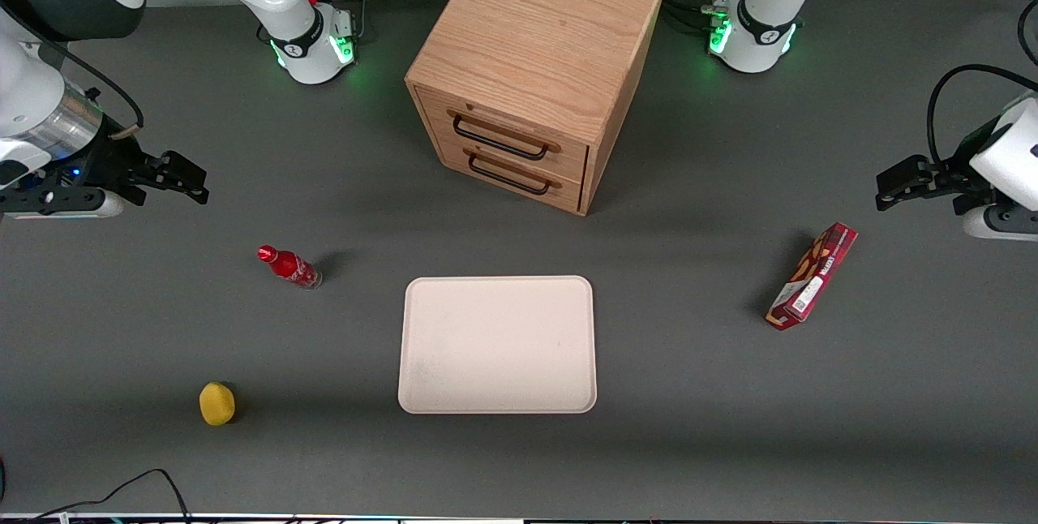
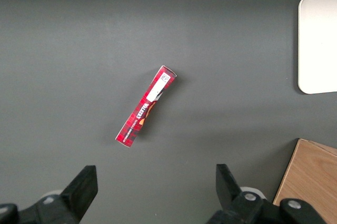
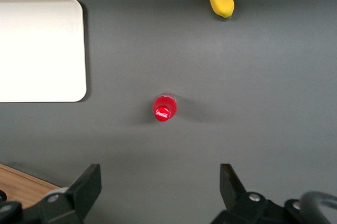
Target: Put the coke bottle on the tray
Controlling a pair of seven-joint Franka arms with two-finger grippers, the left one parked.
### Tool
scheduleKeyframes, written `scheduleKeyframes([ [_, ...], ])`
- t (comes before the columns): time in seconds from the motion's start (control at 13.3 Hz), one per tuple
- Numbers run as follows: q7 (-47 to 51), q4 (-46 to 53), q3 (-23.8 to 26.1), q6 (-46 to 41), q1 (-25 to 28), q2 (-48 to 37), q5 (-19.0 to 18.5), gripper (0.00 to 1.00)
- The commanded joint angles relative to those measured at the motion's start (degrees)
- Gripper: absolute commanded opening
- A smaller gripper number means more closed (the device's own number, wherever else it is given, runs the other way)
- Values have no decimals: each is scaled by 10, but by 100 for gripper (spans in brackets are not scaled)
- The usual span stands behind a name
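None of the task is done: coke bottle [image 1: 289,266] stands on the table at frame left, beside the bare tray [image 1: 497,344]; gripper [image 1: 185,178], spread wide and empty, hangs upper left.

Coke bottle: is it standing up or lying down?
Standing: the coke bottle shows its cap from above; open tool hangs apart from it.

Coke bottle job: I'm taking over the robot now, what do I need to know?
Gripper: open, holding nothing, raised over the table at the working arm's end, above the coke bottle.
Coke bottle: standing upright on the table beside the tray, not touching it.
Tray: nothing on it, in front of the wooden drawer cabinet.
Done: nothing yet; bottle untouched.
Left: lower onto the bottle, grasp it, carry it to the tray, set it down.
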Motion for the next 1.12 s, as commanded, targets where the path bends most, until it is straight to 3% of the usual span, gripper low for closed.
scheduleKeyframes([
  [0.0, -7, 23, 7, -13, -10, 17, 12, 100],
  [0.3, -9, 37, 7, -23, -8, 18, 13, 100],
  [0.6, -15, 79, 2, -85, -20, 15, 30, 100],
  [1.05, -16, 89, 4, -86, -19, 47, 30, 100],
])
